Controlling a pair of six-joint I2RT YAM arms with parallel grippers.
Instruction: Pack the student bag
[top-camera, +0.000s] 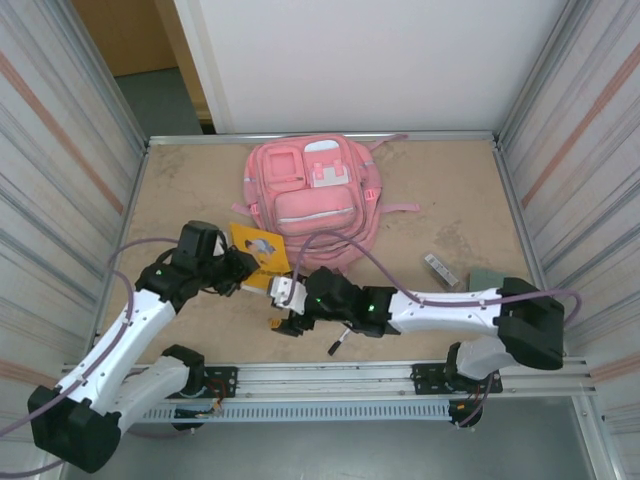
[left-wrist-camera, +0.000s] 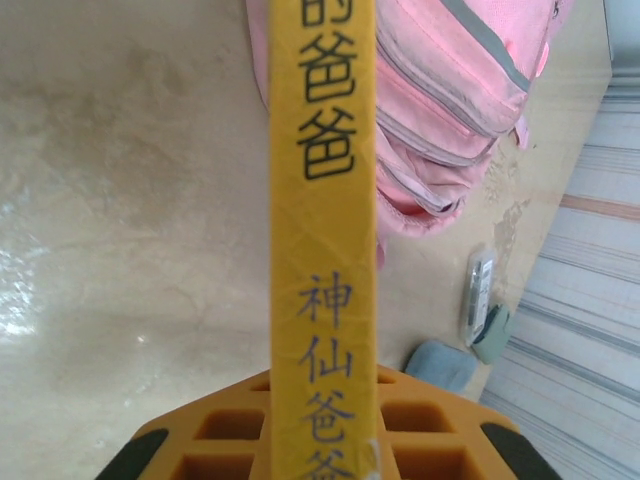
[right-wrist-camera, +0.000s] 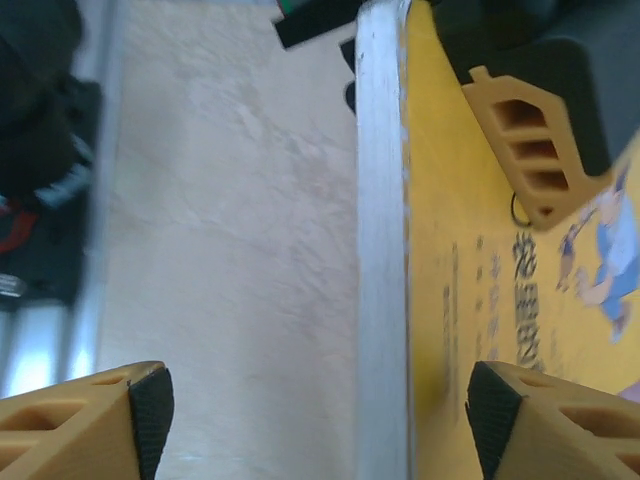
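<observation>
White-cased left arm (top-camera: 130, 335): climbs from the near rail, elbow bent, forearm angled inward over the tabletop (top-camera: 450, 200). Left end effector (top-camera: 245, 272) is clamped on a yellow book (top-camera: 258, 252). In the left wrist view its orange fingers (left-wrist-camera: 215, 430) sit on either side of the spine.

Right arm (top-camera: 440, 305): stretched low and leftward from the near-right base, wrist beside the book. Right end effector (right-wrist-camera: 318, 405) has its jaws wide apart and grips nothing, straddling the book's white page edge. One pad hangs over the yellow cover, the other over bare tabletop, clear of the pages. Contact of the cover-side pad: cannot tell. Whether the book's lower edge rests on the tabletop: cannot tell.

Student bag (top-camera: 312, 195) lies flat, pockets up, at far centre, just beyond the book. The book's far corner overlaps its near-left edge in the top view; touching or not, cannot tell. A purple cable (top-camera: 350, 250) crosses the bag's near edge.

Spine lettering is cut off at the frame edges; cover print is blurred in the right wrist view. Two small items (top-camera: 440, 268) near the right edge are too small to identify.
</observation>
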